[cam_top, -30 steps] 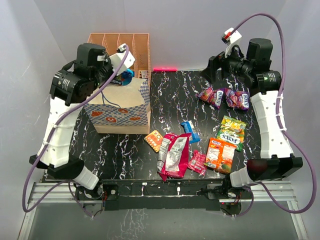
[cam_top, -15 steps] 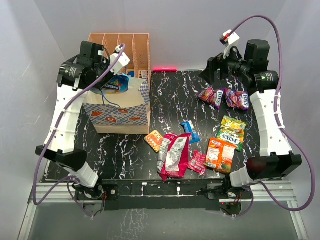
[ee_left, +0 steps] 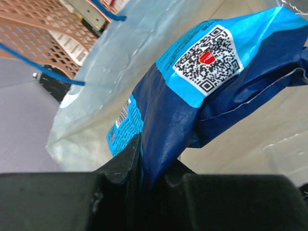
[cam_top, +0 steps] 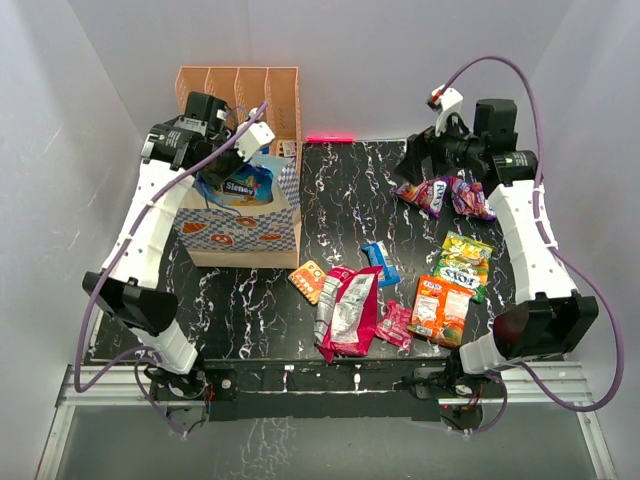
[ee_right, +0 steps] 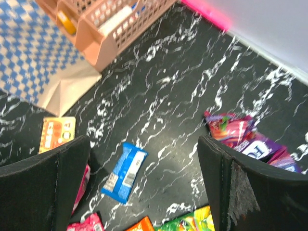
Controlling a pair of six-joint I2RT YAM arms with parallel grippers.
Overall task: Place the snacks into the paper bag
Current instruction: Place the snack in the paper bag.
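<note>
Your left pincer (ee_left: 154, 175) is clenched on one end of the blue packet (ee_left: 207, 91). The packet hangs slanted in the mouth of the paper bag (cam_top: 245, 228), which stands far left on the table (cam_top: 330, 200), just in front of the peach rack (cam_top: 240, 85).

Risks on this side:
- Let go too high and the slanted packet could catch on the rim or a blue handle (ee_left: 43, 53), then slide off outside.
- The bag stands free and looks light. Press the arm down or drag sideways and you may crumple the wall, tip the bag or shove it against the rack.
- The foil looks slick and only one end is gripped, so a quick jerk could slip it loose early.

Your right pincer (cam_top: 420, 162) is released, jaws wide, hovering far right above the pink and purple packets (cam_top: 445, 193).
- They lie bunched and touching, so closing there may grab two, or nudge one toward the right edge.

The remaining snacks, including the small blue bar (ee_right: 126, 171), lie on the table's near-middle and right, none bagged yet.
</note>
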